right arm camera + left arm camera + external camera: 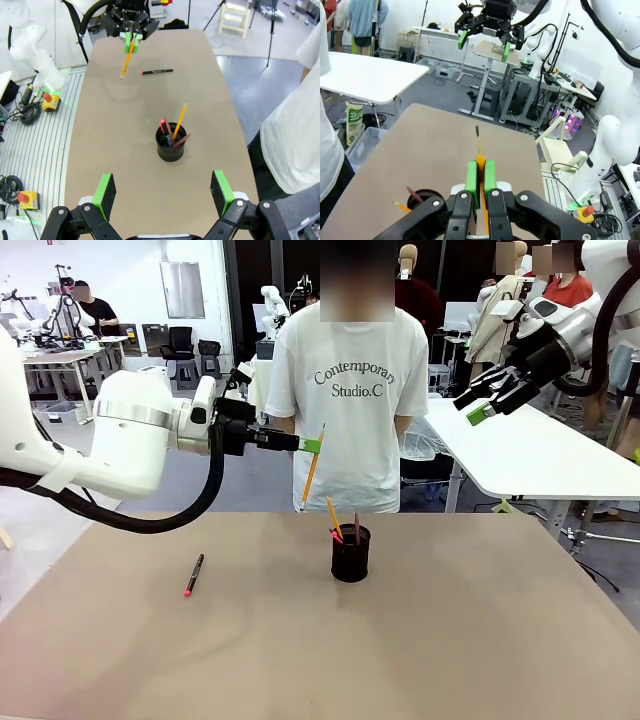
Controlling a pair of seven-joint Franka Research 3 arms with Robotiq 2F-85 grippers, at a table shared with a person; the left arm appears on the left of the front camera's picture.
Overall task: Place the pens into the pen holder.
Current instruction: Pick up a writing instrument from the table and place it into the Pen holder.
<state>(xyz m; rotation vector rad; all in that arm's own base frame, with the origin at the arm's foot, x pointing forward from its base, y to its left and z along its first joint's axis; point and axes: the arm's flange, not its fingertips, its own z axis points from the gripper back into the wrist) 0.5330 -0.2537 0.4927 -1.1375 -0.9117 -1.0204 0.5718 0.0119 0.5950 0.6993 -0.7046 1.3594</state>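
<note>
Brown desk (500,640) fills the lower frame. Left tool (312,445), centre left, pinches a yellow pencil (311,475) in the air, up-left of the holder (350,555), which has several pens (335,515). One black pen (194,575) lies lower left. Right tool (480,410), upper right, gapes empty.

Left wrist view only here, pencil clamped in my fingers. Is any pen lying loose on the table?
Observer: Yes, one black pen with a red end lies to the left of the holder.
Operator: Is my pencil over the holder?
Observer: No. The pencil hangs tip up from the left gripper, left of the holder.
Operator: What's inside it?
Observer: A second pencil and some reddish pens, leaning on the rim.
</note>
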